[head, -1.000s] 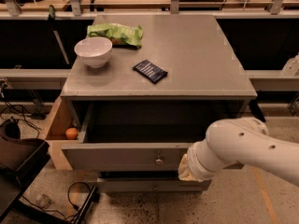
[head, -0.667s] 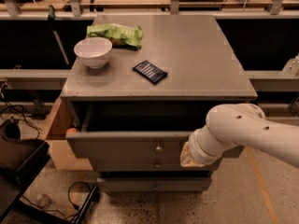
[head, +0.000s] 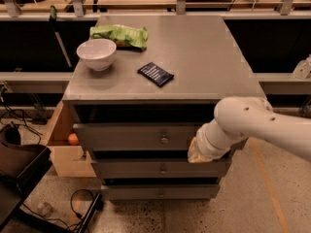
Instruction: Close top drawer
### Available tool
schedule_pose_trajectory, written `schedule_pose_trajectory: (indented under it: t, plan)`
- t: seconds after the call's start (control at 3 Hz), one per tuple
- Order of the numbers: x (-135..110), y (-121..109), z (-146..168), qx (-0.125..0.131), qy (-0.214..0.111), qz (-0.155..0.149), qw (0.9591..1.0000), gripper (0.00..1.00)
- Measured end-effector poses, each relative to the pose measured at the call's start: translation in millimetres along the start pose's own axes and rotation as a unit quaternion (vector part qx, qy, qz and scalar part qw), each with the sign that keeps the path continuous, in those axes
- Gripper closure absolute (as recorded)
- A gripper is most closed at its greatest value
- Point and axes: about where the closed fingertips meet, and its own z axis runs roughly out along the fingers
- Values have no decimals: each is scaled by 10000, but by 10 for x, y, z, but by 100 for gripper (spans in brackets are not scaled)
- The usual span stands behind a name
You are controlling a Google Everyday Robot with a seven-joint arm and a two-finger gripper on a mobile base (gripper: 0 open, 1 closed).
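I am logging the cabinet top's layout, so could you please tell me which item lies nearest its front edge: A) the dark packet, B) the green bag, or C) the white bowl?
A: the packet lies closer to the front edge than the bowl and the bag behind it; the gripper is at the top drawer front, right of its knob.

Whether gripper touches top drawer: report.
Cannot tell. Camera view: the gripper is at the right front of the top drawer, but the arm hides any contact.
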Motion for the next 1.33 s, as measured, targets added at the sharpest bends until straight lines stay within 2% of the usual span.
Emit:
schedule_pose_trajectory:
  t: [0.33, 0.67, 1.0, 1.33]
  plan:
    - [164, -564, 23, 132, -113, 53, 9998, 100]
    - [164, -563, 23, 131, -113, 53, 9998, 100]
    - [90, -469, 83, 4, -362, 68, 9993, 100]
    - [160, -347, -214, -65, -817, 293, 9962, 100]
